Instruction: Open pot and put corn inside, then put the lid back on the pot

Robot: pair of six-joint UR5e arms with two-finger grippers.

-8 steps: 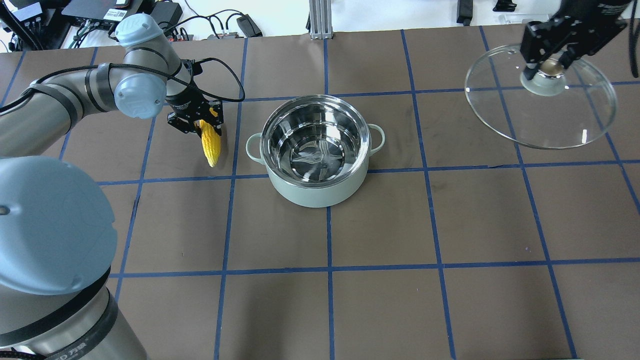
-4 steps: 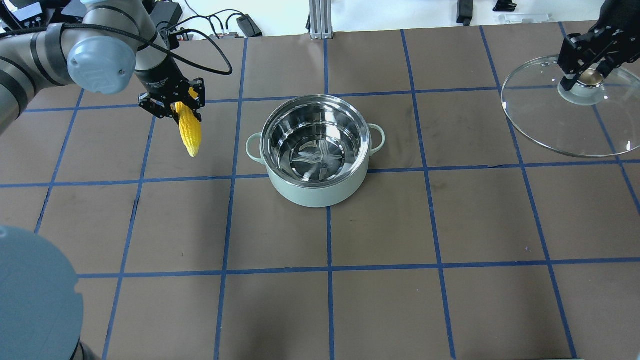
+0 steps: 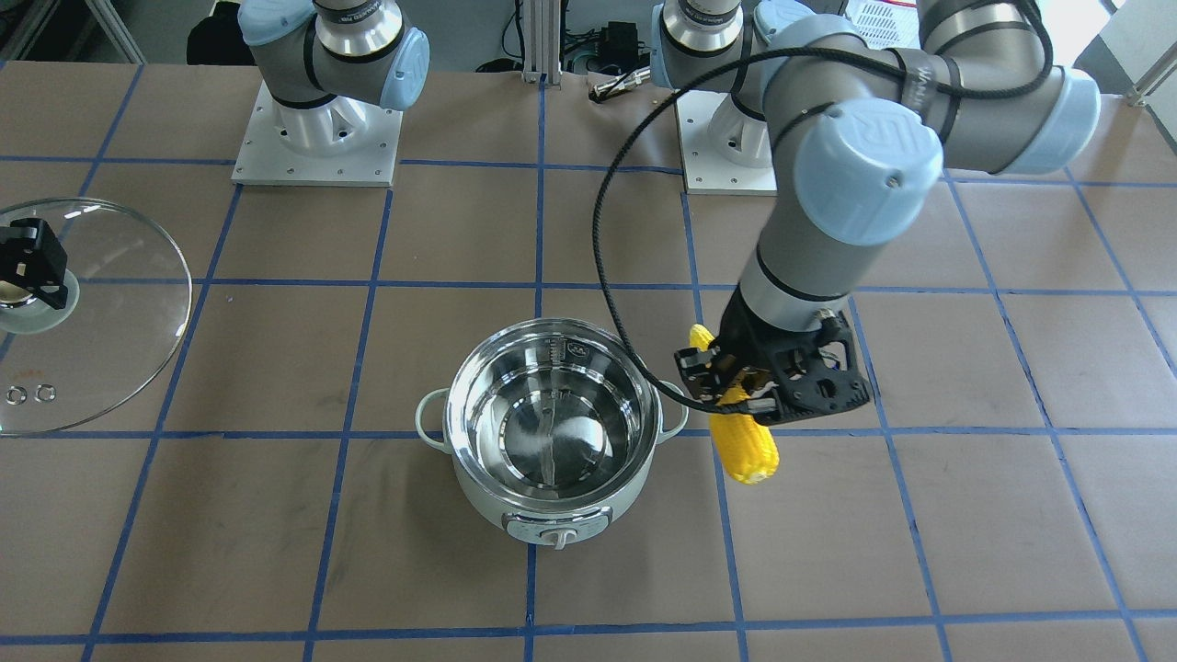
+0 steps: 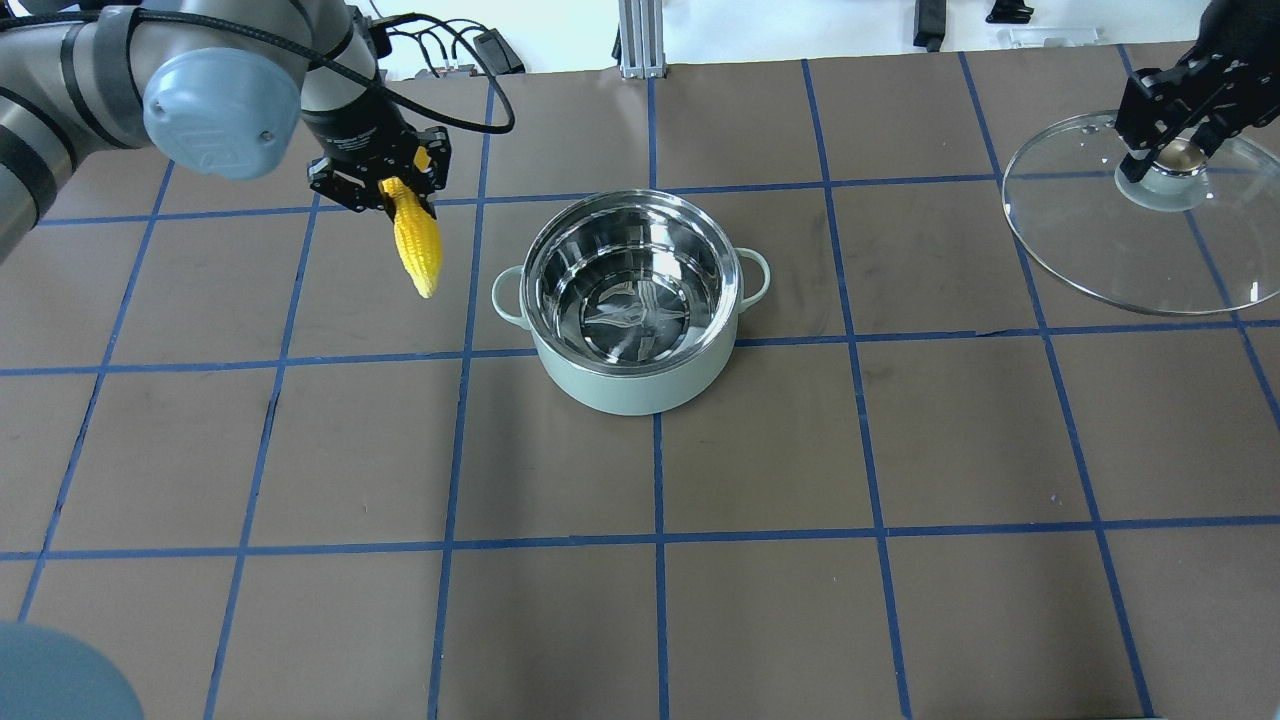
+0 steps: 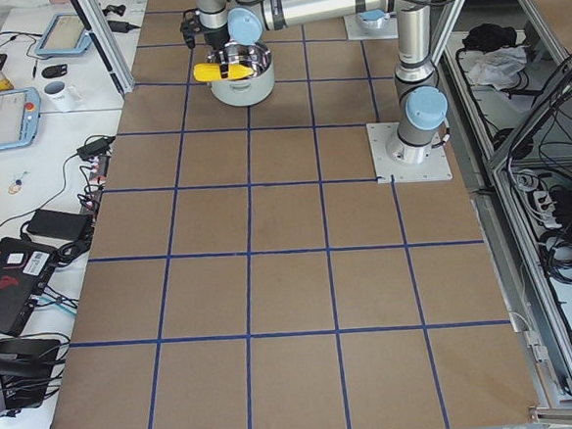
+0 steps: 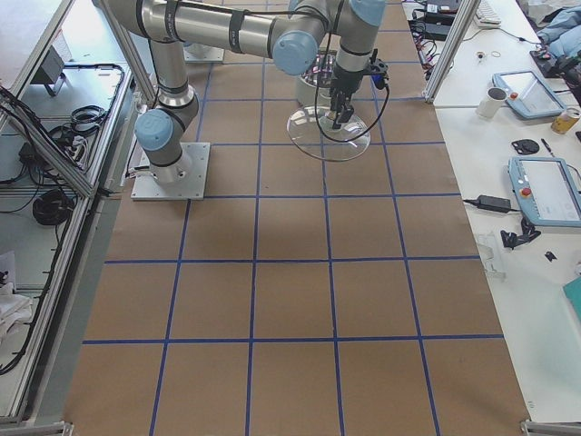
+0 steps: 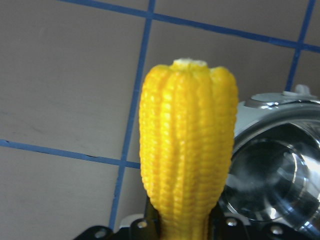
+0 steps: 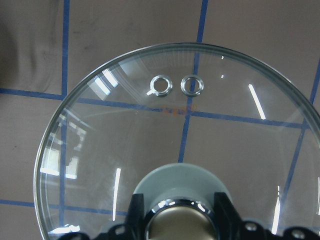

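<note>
Pot (image 4: pixel 620 392): we log it uncovered on the bench (image 4: pixel 800 450), knob panel facing away from the robot.
Corn (image 4: pixel 416 238): held above the bench just left of the pot, about level, outside the rim.
Left hand (image 4: pixel 388 185): clenched around the corn's middle.
Lid (image 4: pixel 1100 255): well right of the pot, tilted.
Right hand (image 4: pixel 1165 145): grasping the lid's knob.

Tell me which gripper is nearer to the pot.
Left. The left gripper, holding the corn, hangs close beside the pot; the right gripper, on the lid, is far off to its other side.
</note>
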